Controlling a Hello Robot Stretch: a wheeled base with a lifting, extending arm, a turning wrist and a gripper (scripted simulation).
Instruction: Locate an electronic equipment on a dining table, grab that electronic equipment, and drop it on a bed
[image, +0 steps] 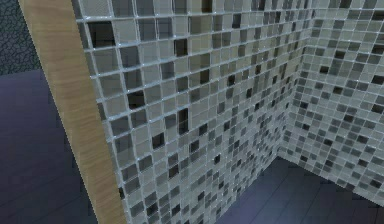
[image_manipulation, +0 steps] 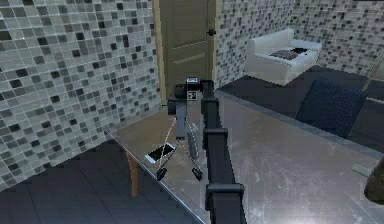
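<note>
A small flat white device with a dark screen (image_manipulation: 158, 154), like a phone, lies near the corner of a grey dining table (image_manipulation: 290, 160) in the arm side view. The dark arm (image_manipulation: 220, 150) reaches out over the tabletop. The gripper (image_manipulation: 178, 172) hangs at its far end, its thin fingers (image_manipulation: 163, 170) pointing down close beside the device. I cannot tell whether the gripper holds anything, nor whether it touches the device.
A mosaic tile wall (image: 220, 110) with a wooden end edge (image: 70, 120) stands close ahead in the forward view. Beyond the table are a closed door (image_manipulation: 185, 45), a white sofa (image_manipulation: 283, 55) and a dark chair (image_manipulation: 330, 100). Dark floor (image_manipulation: 80, 185) lies beside the table's wooden leg (image_manipulation: 134, 175).
</note>
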